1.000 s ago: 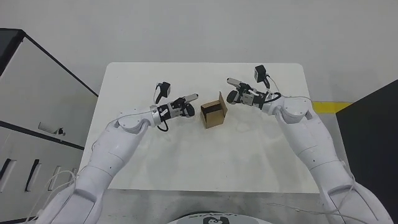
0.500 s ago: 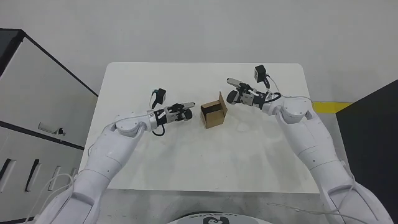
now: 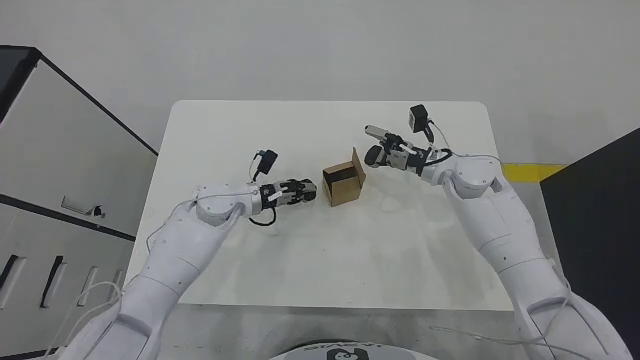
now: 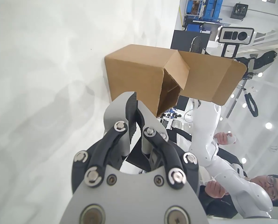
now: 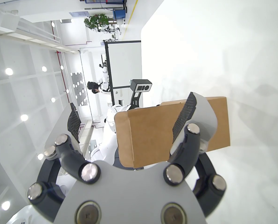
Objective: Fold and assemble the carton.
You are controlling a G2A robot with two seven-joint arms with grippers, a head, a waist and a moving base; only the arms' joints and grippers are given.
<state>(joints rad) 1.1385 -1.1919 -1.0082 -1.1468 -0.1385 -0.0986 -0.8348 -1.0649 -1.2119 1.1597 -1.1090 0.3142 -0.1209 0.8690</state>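
Observation:
A small brown carton (image 3: 345, 188) stands at the middle of the white table (image 3: 230, 130), its top open and one large flap (image 3: 357, 160) standing up on its right side. My left gripper (image 3: 310, 192) is shut with nothing in it, its tip right at the carton's left wall. In the left wrist view the shut fingers (image 4: 129, 106) sit just in front of the carton (image 4: 134, 75), where a small side flap (image 4: 176, 71) is bent inward. My right gripper (image 3: 372, 145) is open beside the raised flap. In the right wrist view the flap (image 5: 153, 129) lies between the spread fingers (image 5: 188, 110).
The table's far edge and rounded corners lie well beyond the carton. A grey cabinet (image 3: 40, 140) stands off the table's left side and a dark panel (image 3: 600, 200) off its right.
My left gripper has come down beside the carton's left wall. The right arm and the carton have stayed put.

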